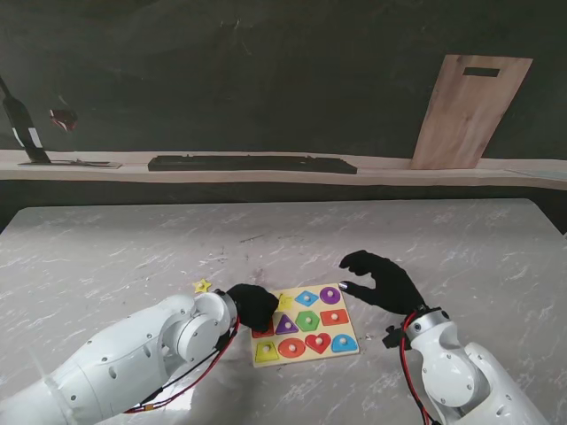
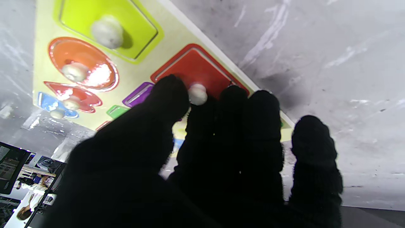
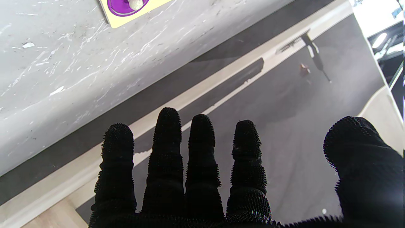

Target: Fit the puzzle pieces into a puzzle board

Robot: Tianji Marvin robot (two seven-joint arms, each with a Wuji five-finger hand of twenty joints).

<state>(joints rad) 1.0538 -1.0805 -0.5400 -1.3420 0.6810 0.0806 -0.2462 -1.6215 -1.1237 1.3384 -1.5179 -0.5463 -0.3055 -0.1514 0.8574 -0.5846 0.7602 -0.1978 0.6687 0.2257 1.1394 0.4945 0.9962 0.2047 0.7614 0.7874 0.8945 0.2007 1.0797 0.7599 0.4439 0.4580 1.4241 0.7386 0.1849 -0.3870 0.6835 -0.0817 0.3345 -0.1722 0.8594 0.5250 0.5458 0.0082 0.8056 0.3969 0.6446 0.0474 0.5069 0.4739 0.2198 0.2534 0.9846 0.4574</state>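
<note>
Left hand pinching white knob of red square piece; right hand spread, holding nothing.
Risk: piece seats skewed in puzzle board; yellow star remains on table.

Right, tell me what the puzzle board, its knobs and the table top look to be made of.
Puzzle board: probably painted wood, pale yellow face with a lighter edge showing. Knobs: small white pegs, matte, wood or plastic; cannot tell. Table top: grey-white marble pattern with glossy streaks, stone or a laminate imitation. Pieces such as the orange oval look lacquered, showing bright glare.
</note>
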